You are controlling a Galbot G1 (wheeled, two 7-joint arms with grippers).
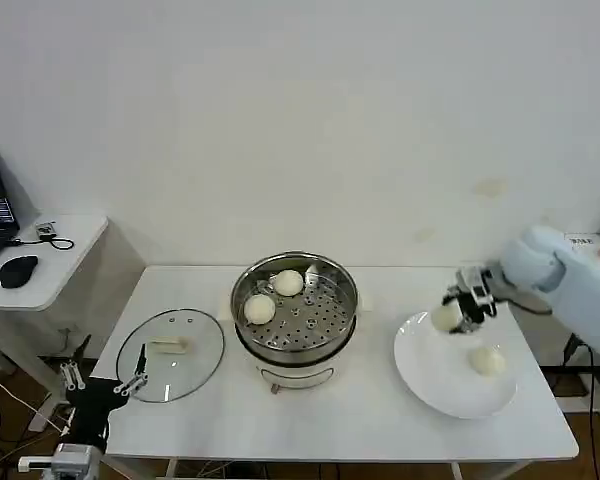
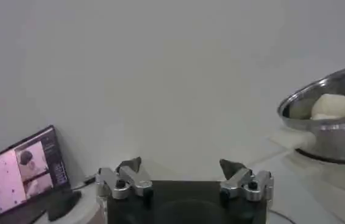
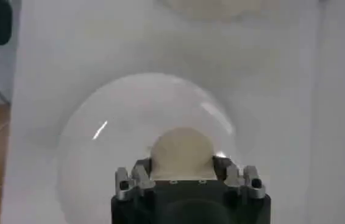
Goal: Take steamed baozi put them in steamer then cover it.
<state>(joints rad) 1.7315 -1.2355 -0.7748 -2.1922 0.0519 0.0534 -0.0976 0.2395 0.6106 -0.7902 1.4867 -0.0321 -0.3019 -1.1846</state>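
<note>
Risk: the bun (image 1: 447, 317) in the right gripper (image 1: 458, 313) is soft and smooth; squeezed unevenly it could slip out on the way to the steamer (image 1: 295, 305), or knock the two buns (image 1: 260, 309) already on the tray.
Right arm: reaching in from the right, gripper clamped on the bun well above the plate (image 1: 430, 375), where one bun (image 1: 487, 360) waits.
Left arm: parked high by the table's near left corner, left gripper (image 2: 184, 176) fingers spread wide, empty.
Lid (image 1: 170, 352): flat on the table left of the steamer, seemingly untouched.
</note>
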